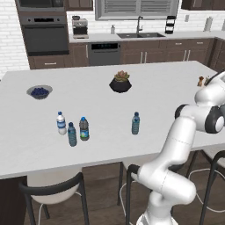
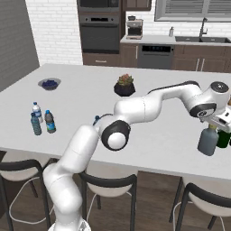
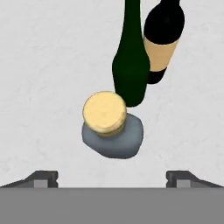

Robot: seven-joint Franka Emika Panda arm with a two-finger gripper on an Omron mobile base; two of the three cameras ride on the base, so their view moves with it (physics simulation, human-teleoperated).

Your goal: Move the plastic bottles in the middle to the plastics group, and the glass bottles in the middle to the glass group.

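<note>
The grey-blue glass bottle (image 3: 114, 139) with its tan stopper (image 3: 105, 111) stands upright on the counter, right beside a dark green bottle (image 3: 130, 65) and a black bottle with a tan label (image 3: 162, 43). My gripper (image 3: 112, 179) hangs open just above it, fingers wide apart and touching nothing. From the right base, the gripper (image 2: 219, 125) is over that bottle (image 2: 208, 140) near the counter's right end. The pale blue plastic bottle (image 1: 136, 123) stands alone mid-counter. The bottle with the dark teal-green label (image 1: 84, 128) is close beside the white-labelled bottle (image 1: 61, 123) and the slim teal-blue one (image 1: 72, 134).
A bowl of blueberries (image 1: 39, 92) sits at the far left and a potted succulent (image 1: 120, 82) at the middle back of the white island counter (image 1: 101, 149). Stools (image 1: 52, 189) stand along the near edge.
</note>
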